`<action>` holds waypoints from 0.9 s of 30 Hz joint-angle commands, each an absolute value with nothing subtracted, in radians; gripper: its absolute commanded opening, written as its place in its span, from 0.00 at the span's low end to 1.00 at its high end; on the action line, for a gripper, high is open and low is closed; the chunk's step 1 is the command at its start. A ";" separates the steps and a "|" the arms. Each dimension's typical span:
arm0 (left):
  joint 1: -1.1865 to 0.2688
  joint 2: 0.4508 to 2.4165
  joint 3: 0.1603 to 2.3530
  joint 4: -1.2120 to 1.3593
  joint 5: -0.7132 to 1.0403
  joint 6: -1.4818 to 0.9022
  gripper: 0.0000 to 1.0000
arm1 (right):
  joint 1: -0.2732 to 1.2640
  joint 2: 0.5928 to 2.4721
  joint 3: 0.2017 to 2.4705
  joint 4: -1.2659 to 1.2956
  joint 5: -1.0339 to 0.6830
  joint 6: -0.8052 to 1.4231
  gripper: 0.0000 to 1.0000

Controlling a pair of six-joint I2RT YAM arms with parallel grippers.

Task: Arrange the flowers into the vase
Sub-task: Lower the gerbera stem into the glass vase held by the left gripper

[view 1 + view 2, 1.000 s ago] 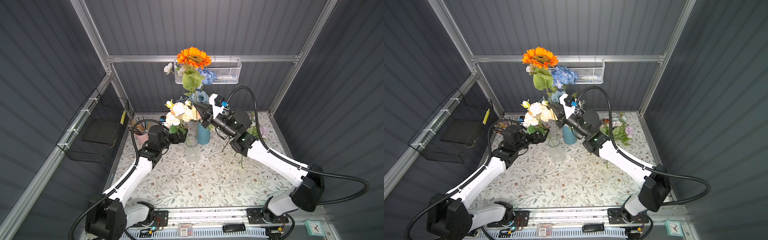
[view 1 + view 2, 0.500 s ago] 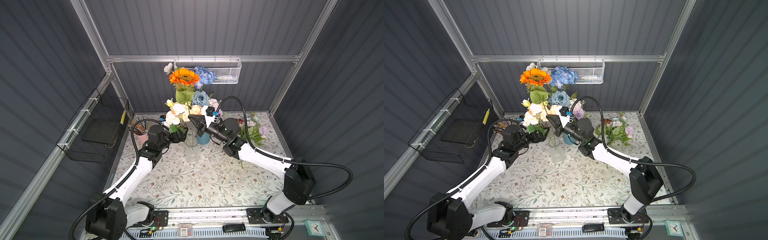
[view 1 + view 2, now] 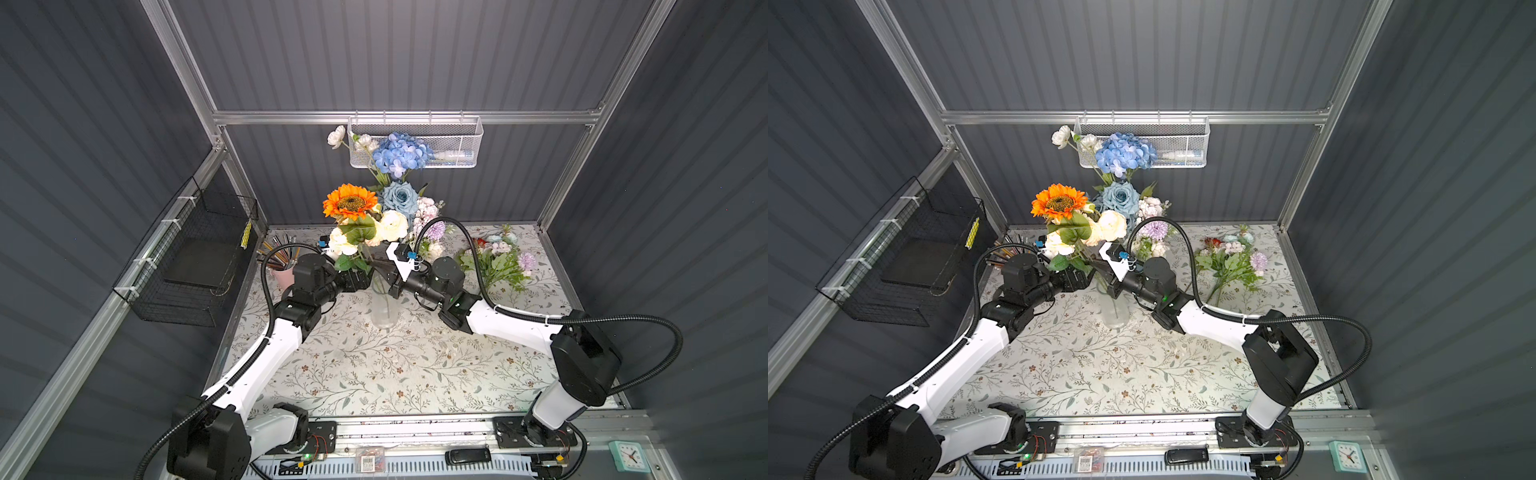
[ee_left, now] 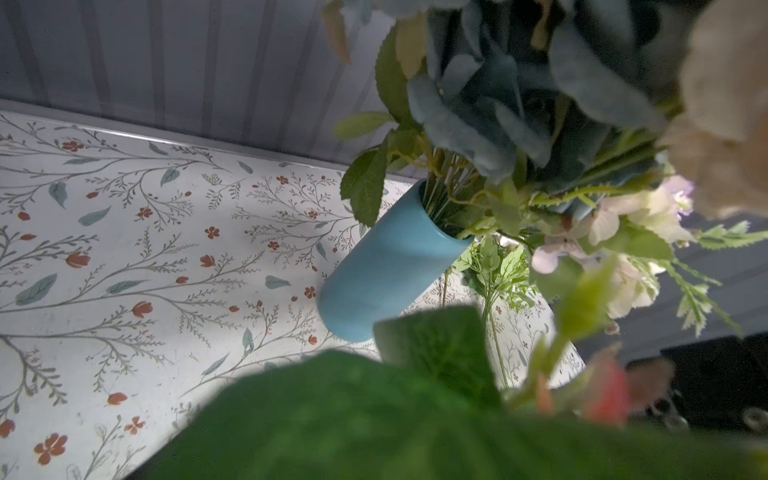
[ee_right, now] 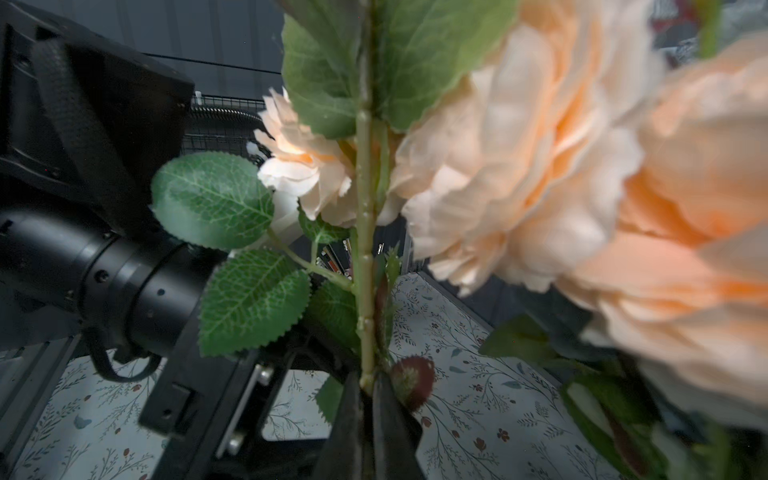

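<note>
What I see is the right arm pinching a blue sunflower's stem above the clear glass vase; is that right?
Not quite. The sunflower is orange, not blue, as both top views show. The right gripper does pinch its stem above the clear glass vase.

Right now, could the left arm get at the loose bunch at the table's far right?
Probably not: the glass vase and the right arm stand between the left arm and that bunch.

Bright overhead light, blurred wrist foregrounds
</note>
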State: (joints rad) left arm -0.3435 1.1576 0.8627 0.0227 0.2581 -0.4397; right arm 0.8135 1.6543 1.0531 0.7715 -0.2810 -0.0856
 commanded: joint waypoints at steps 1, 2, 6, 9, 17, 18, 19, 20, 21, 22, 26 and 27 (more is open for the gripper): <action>-0.345 1.095 0.858 -0.110 0.291 -0.421 1.00 | 0.818 1.658 1.036 0.775 -0.247 -0.123 0.00; -0.345 1.075 0.856 -0.148 0.296 -0.417 1.00 | 0.818 1.658 1.034 0.766 -0.239 -0.128 0.00; -0.345 0.999 0.848 -0.255 0.319 -0.410 1.00 | 0.818 1.660 1.023 0.733 -0.232 -0.140 0.00; -0.345 0.956 0.846 -0.278 0.371 -0.406 1.00 | 0.819 1.660 1.010 0.721 -0.232 -0.137 0.01; -0.345 0.975 0.861 -0.069 0.427 -0.478 1.00 | 0.843 1.651 0.986 0.679 -0.226 -0.158 0.07; -0.345 0.991 0.862 -0.040 0.430 -0.487 1.00 | 0.849 1.652 0.988 0.670 -0.219 -0.171 0.07; -0.345 1.003 0.863 -0.015 0.431 -0.494 1.00 | 0.856 1.653 0.989 0.665 -0.212 -0.183 0.08; -0.345 1.014 0.861 0.002 0.432 -0.499 1.00 | 0.861 1.655 0.989 0.661 -0.207 -0.194 0.09; -0.345 1.022 0.861 0.015 0.432 -0.503 1.00 | 0.866 1.655 0.991 0.654 -0.202 -0.207 0.10; -0.345 1.028 0.859 0.026 0.431 -0.505 1.00 | 0.869 1.657 0.994 0.648 -0.197 -0.214 0.11; -0.345 1.023 0.847 0.027 0.389 -0.495 1.00 | 0.882 1.664 1.005 0.623 -0.188 -0.245 0.18; -0.345 1.015 0.841 0.024 0.369 -0.493 1.00 | 0.885 1.663 1.005 0.621 -0.186 -0.252 0.22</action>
